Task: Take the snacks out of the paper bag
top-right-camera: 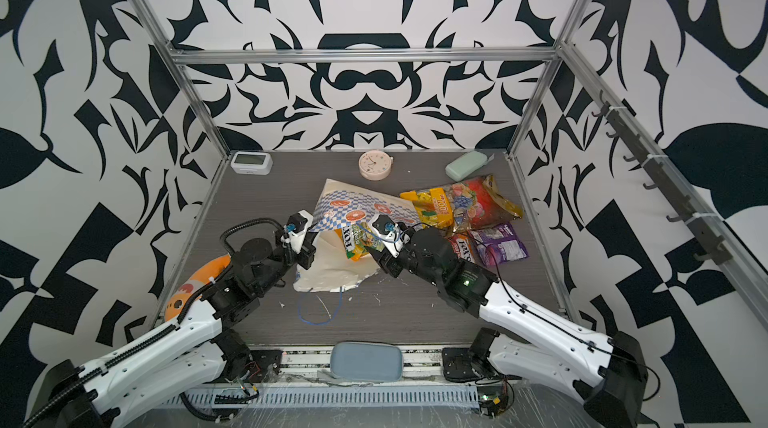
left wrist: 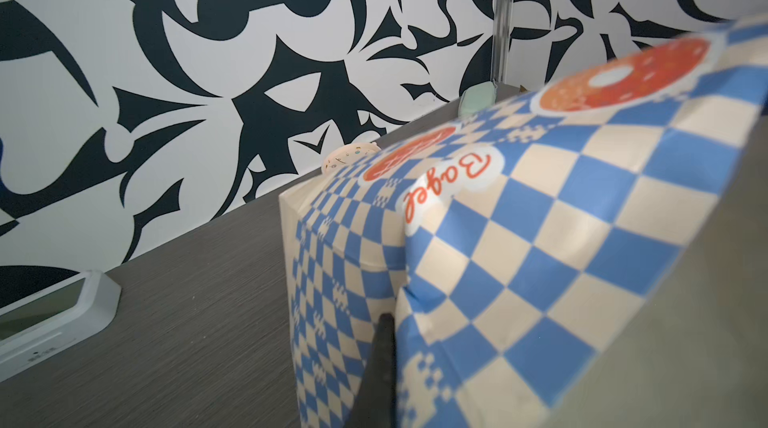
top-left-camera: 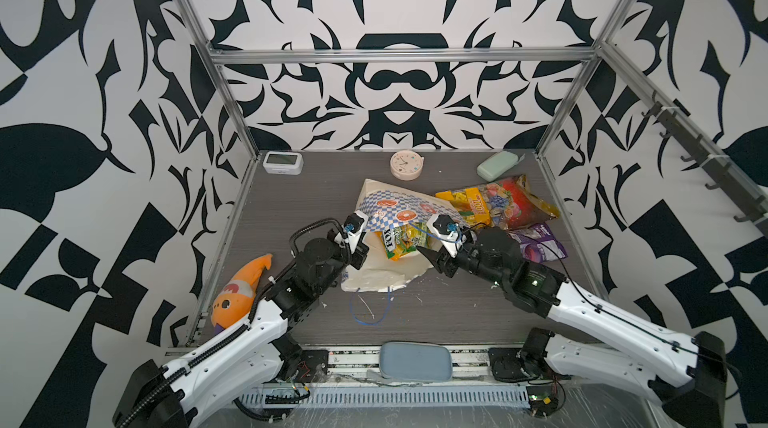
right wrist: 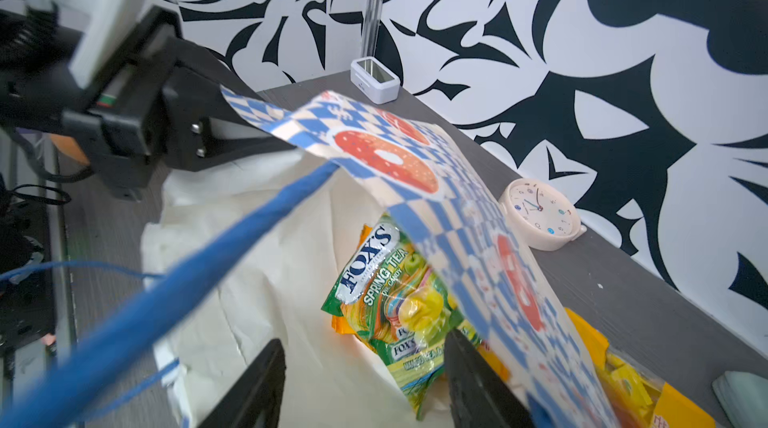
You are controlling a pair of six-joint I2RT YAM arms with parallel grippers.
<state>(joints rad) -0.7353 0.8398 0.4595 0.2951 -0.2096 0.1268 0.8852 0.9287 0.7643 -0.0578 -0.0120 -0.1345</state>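
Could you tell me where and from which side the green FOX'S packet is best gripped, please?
I would grip the green packet by its exposed end at the mouth of the bag. Come from the mouth side: it lies flat on the lower wall, the left gripper holds the upper wall up, and the open jaws of the right gripper face that thin edge.

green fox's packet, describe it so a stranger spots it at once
Find the checked paper bag lying mid-table, its mouth held up. Just inside that mouth lies the green FOX'S packet. It alone is green-yellow with "SPRING TEA"; the other FOX'S packet is pink-orange, outside the bag.
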